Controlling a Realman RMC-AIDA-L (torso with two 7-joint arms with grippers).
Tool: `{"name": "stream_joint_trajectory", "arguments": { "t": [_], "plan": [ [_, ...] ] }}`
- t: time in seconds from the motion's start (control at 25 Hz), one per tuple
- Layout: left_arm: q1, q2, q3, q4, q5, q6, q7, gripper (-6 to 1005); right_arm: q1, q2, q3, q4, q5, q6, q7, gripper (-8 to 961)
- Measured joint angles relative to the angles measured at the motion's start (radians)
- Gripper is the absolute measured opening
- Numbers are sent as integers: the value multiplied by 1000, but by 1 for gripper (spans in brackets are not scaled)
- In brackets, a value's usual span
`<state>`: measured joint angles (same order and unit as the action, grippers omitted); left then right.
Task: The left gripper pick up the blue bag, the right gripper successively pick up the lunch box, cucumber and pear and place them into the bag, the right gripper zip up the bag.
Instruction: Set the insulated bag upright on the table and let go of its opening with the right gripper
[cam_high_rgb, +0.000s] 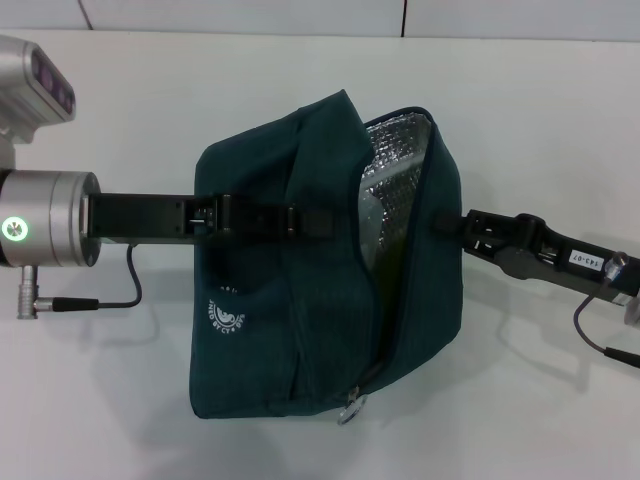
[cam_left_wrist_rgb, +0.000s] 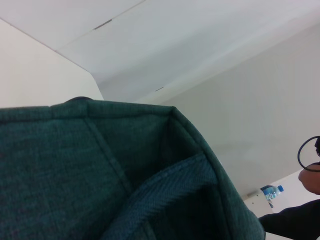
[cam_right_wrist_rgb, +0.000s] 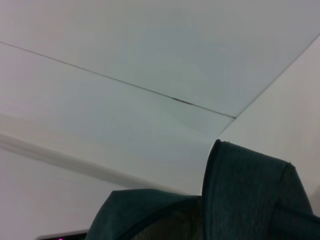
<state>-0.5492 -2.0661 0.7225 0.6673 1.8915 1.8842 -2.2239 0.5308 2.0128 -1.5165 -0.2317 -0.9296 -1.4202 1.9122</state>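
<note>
The blue bag (cam_high_rgb: 290, 300) hangs above the white table, tilted, with its top partly open and silver lining (cam_high_rgb: 395, 190) showing. My left gripper (cam_high_rgb: 318, 220) reaches in from the left and is shut on the bag's upper fabric near its handle. My right gripper (cam_high_rgb: 447, 226) comes in from the right, and its tip meets the bag's right edge by the zipper track, where it shows dark against the fabric. The zipper pull (cam_high_rgb: 352, 408) hangs at the bag's lower end. Bag fabric (cam_left_wrist_rgb: 100, 170) fills the lower left part of the left wrist view, and the bag's rim (cam_right_wrist_rgb: 250, 195) shows in the right wrist view. A clear box and something green show partly inside the open bag.
The white table (cam_high_rgb: 540, 400) spreads around the bag. A black cable (cam_high_rgb: 120, 295) trails from the left arm and another cable (cam_high_rgb: 600, 340) from the right arm. In the left wrist view, a water bottle (cam_left_wrist_rgb: 270, 192) stands far off.
</note>
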Motion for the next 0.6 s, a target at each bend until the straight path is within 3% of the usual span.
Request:
{"name": "stream_joint_trajectory", "arguments": {
  "t": [0.28, 0.6],
  "plan": [
    [0, 0, 4, 0, 2, 0, 1, 86, -1, 0, 4, 0, 1, -1, -16, 212],
    [-4, 0, 12, 0, -22, -1, -4, 86, -27, -10, 54, -27, 13, -98, -104, 147]
  ]
}}
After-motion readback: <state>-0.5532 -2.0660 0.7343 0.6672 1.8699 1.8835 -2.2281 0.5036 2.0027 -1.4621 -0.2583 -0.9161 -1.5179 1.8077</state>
